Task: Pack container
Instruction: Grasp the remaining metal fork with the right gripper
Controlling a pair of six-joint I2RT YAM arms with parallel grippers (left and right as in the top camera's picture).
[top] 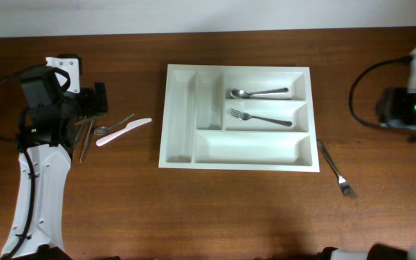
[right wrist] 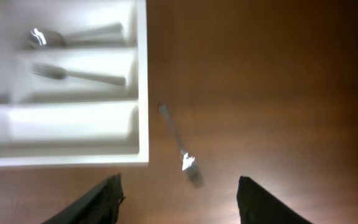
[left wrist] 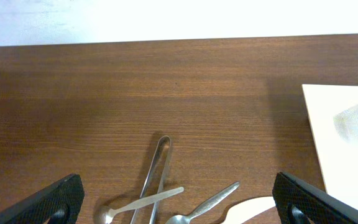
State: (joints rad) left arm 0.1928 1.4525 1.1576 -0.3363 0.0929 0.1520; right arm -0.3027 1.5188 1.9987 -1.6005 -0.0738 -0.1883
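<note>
The container [top: 176, 115] is a large white cutlery tray at the table's middle. A spoon [top: 258, 93] lies in its top long compartment and a fork [top: 260, 118] in the middle one. A loose fork [top: 336, 169] lies on the table right of the tray. Left of the tray lie a white plastic knife [top: 125, 131], a spoon [top: 113, 126] and metal tongs [top: 85, 139]. My left gripper [left wrist: 179, 208] is open and empty above these utensils. My right gripper [right wrist: 179, 202] is open and empty, high above the table.
The left wrist view shows the tongs [left wrist: 156, 177], a small spoon [left wrist: 143, 203] across them, a second spoon [left wrist: 207, 204], the knife [left wrist: 250, 210] and the tray's corner [left wrist: 347, 137]. The right wrist view shows the tray's edge [right wrist: 140, 93].
</note>
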